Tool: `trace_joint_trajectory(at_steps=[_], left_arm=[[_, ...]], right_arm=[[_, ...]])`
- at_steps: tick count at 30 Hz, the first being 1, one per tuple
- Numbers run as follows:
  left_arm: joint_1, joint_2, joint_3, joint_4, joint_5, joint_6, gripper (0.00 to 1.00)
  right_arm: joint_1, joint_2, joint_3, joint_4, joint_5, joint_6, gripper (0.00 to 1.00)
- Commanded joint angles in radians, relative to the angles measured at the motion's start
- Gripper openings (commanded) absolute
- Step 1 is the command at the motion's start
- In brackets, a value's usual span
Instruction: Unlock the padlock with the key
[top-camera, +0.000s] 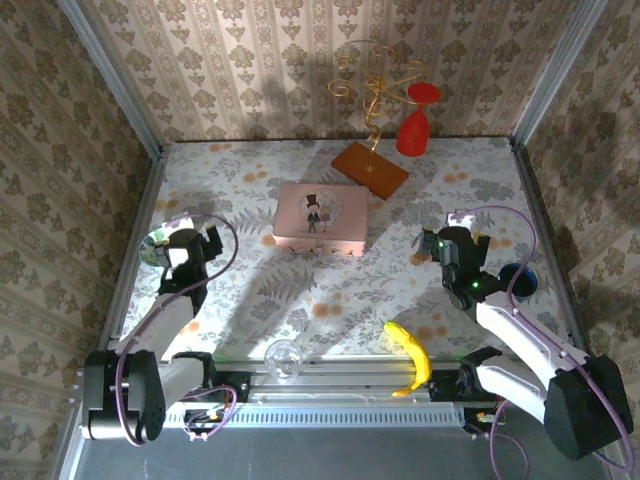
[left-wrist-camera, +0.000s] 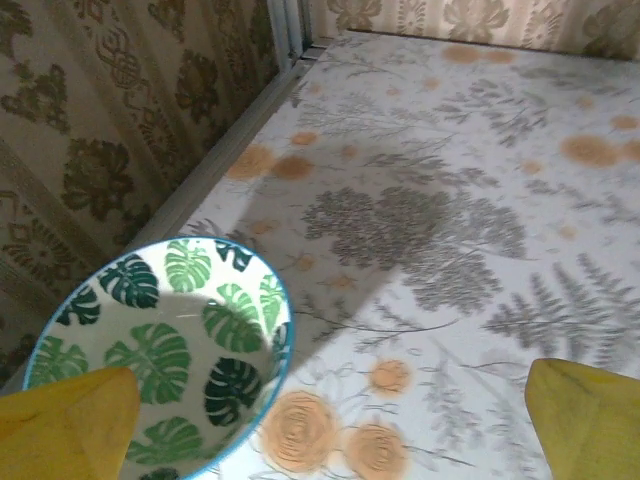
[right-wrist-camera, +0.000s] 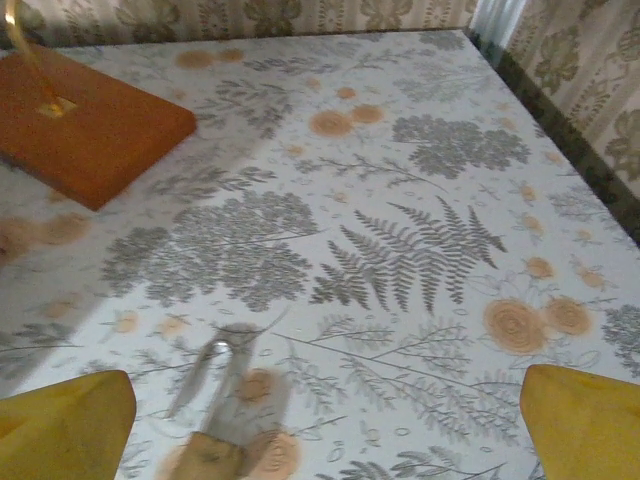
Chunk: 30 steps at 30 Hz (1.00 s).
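The right gripper (right-wrist-camera: 330, 425) is held wide open. The brass padlock (right-wrist-camera: 222, 405) is seen at lower left, off-centre, so it could be knocked aside. The left gripper (left-wrist-camera: 330, 425) is spread open beside the leaf-print bowl (left-wrist-camera: 284, 310).

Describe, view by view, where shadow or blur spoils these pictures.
Top external: hard light casts dark shadows across the floral-printed table. Left wrist: a shadow crosses the green leaf-patterned bowl. Right wrist: the tiny brass padlock with its pale shackle is blurred.

Open table (top-camera: 240, 290) between pink box (top-camera: 320, 220) and banana (top-camera: 410, 355); rightward, perhaps a blurred padlock (right-wrist-camera: 210, 455).
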<state>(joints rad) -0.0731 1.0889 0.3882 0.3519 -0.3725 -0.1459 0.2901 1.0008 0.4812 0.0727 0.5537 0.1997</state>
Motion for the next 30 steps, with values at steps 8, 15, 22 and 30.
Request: trace_joint_trajectory(at_steps=[8,15,22,30], left_arm=[[0.024,0.180,-0.078,0.500,0.237,0.202,1.00],[0.042,0.344,-0.131,0.713,0.396,0.243,1.00],[0.049,0.457,-0.047,0.642,0.441,0.248,1.00],[0.072,0.467,0.002,0.573,0.389,0.206,1.00]], right_arm=[[-0.137,0.115,-0.221,0.606,-0.123,-0.156,1.00],[-0.243,0.235,-0.229,0.770,-0.269,-0.135,1.00],[-0.269,0.465,-0.201,0.960,-0.374,-0.128,1.00],[-0.273,0.526,-0.085,0.798,-0.408,-0.136,1.00]])
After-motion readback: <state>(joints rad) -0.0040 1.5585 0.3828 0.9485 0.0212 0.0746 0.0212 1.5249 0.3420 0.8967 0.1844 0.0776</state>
